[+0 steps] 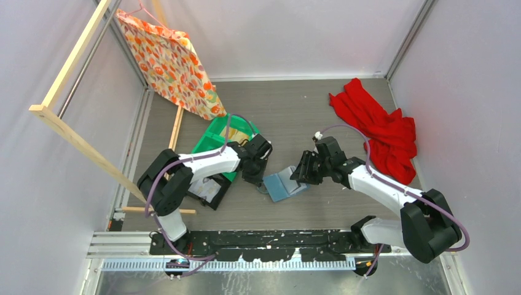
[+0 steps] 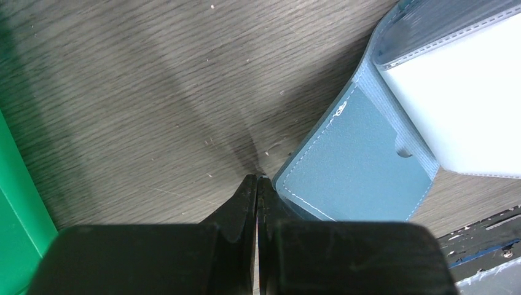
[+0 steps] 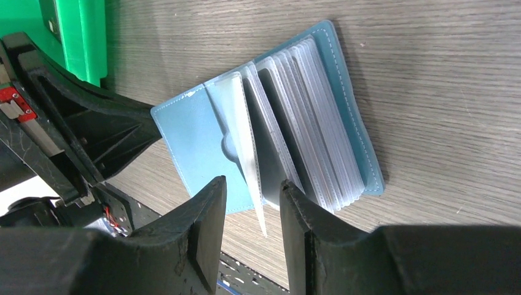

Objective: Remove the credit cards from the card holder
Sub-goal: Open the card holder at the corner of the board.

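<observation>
The blue-teal card holder (image 1: 284, 184) lies open on the table between my two grippers. In the right wrist view its clear sleeves (image 3: 307, 123) fan upward, and a grey card (image 3: 274, 144) shows in one. My right gripper (image 3: 252, 198) is open, with one clear sleeve (image 3: 242, 132) standing between its jaws, touching neither. My left gripper (image 2: 257, 179) is shut and empty, its tips on the table at the corner of the holder's blue cover (image 2: 359, 163). A white card or sleeve (image 2: 467, 104) shows above that cover.
A green bin (image 1: 222, 136) stands behind the left gripper. A dark flat thing with a pale one on it (image 1: 207, 190) lies beside the left arm. A red cloth (image 1: 376, 129) lies far right. A patterned cloth (image 1: 169, 64) hangs on a wooden rack, far left.
</observation>
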`<move>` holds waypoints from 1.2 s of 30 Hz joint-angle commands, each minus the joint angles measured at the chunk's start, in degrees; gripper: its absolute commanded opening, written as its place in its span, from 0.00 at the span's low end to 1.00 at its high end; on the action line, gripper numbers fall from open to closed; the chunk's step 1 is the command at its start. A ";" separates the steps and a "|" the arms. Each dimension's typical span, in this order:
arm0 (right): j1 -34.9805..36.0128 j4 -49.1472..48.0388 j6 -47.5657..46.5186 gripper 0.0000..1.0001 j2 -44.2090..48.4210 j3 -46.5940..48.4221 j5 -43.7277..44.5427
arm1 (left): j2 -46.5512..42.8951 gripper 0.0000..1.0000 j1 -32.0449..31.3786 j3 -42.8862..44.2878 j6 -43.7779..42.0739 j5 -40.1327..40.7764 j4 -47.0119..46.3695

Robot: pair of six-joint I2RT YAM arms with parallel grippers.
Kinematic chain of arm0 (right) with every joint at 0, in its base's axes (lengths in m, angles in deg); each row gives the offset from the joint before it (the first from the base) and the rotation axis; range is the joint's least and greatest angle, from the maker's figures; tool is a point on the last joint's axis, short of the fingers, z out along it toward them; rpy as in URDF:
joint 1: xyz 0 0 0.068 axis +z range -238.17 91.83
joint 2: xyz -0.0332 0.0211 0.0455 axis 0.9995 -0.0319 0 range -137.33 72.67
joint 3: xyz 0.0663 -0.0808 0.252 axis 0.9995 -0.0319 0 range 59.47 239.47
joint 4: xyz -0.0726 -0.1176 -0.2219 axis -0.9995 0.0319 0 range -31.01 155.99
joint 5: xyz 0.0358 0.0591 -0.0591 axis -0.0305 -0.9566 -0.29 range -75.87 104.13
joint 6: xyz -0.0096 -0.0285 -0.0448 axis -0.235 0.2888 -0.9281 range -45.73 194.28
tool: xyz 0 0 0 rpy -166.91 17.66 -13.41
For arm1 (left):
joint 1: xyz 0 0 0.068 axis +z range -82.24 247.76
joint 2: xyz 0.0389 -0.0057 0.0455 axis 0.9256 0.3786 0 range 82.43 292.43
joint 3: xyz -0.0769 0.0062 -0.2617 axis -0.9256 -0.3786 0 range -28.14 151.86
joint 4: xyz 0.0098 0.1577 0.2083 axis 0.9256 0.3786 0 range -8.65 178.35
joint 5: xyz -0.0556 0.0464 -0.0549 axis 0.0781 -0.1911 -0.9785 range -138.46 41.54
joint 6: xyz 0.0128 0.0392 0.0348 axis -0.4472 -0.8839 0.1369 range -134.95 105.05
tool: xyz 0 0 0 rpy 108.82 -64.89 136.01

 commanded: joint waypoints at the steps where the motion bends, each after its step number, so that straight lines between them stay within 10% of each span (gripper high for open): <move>1: -0.03 -0.30 -2.63 0.43 1.12 0.02 -2.63 | 1.05 0.01 0.22 2.58 -1.68 0.04 0.20; 12: 1.80 -17.66 4.75 0.40 -1.41 -1.71 -11.34 | 6.86 0.02 3.29 13.35 -5.92 1.96 5.86; 18: 3.64 -20.61 4.42 0.39 -5.49 -0.91 -9.81 | 1.66 0.39 5.60 14.90 -5.68 2.18 11.90; 30: 5.20 -22.26 4.73 0.37 -14.92 1.39 -8.30 | -14.51 0.40 7.50 13.64 -1.25 4.72 17.21; 36: 5.79 -14.97 2.76 0.46 -14.32 3.79 -7.24 | -18.60 0.40 7.51 9.43 6.54 -8.67 5.06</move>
